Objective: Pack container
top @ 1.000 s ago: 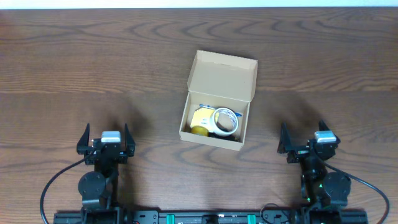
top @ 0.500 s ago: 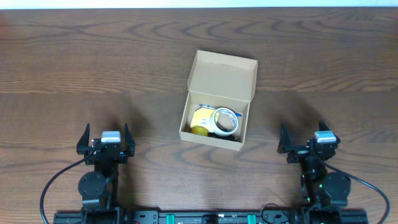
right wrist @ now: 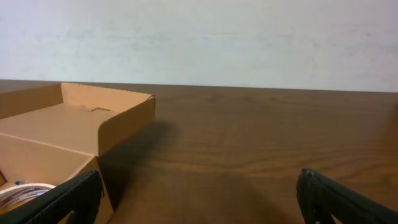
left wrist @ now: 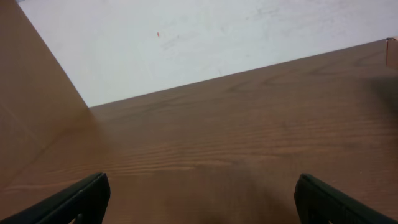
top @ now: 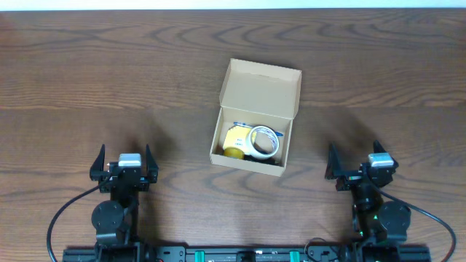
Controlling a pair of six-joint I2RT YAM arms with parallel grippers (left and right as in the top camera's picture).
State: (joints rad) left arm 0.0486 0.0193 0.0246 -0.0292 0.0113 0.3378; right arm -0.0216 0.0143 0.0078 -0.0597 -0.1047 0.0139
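Container (top: 261, 91) lid noted open; tape roll (top: 264, 141), yellow item (top: 234, 140) seen inside. L gripper (top: 124, 156), R gripper (top: 354, 156) found spread wide, empty.

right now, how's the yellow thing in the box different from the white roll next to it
Colour: the yellow block is solid yellow; the tape roll is whitish.
Shape: the yellow block looks chunky and closed, while the tape roll is a ring with an open centre.
Place: the yellow block sits toward the left arm's side of the container, the tape roll toward the right arm's side.
Shared: both lie inside the open container.
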